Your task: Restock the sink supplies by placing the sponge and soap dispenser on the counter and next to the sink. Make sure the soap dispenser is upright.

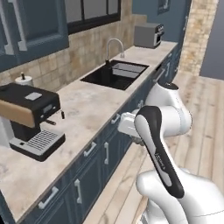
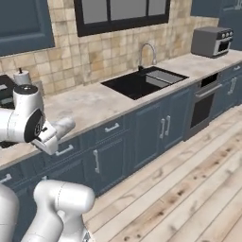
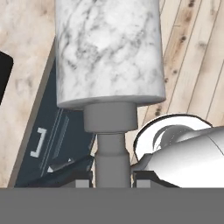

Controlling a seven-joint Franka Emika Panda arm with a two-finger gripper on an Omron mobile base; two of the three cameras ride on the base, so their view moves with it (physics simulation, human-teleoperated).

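Black sink (image 2: 137, 85) set in beige counter (image 2: 90, 106); toaster oven (image 2: 211, 41) far right.

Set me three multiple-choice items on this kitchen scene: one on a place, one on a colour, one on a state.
1. Where does the silver box-shaped toaster stand?
A) on top of the coffee machine
B) on the beige marbled stone counter, beyond the black rectangular sink
C) on the wooden floor

2. What colour are the panelled cabinets under the counter?
A) dark blue
B) white
C) red

3. How do the jaws stand?
A) wide open and empty
B) shut on the grey neck of the white marbled cylindrical soap dispenser
C) shut on a sponge

Key: 1 B, it sits at the counter's far end; 2 A, the doors are dark blue in both base views; 3 B, the hand view shows the tips clamping the neck.
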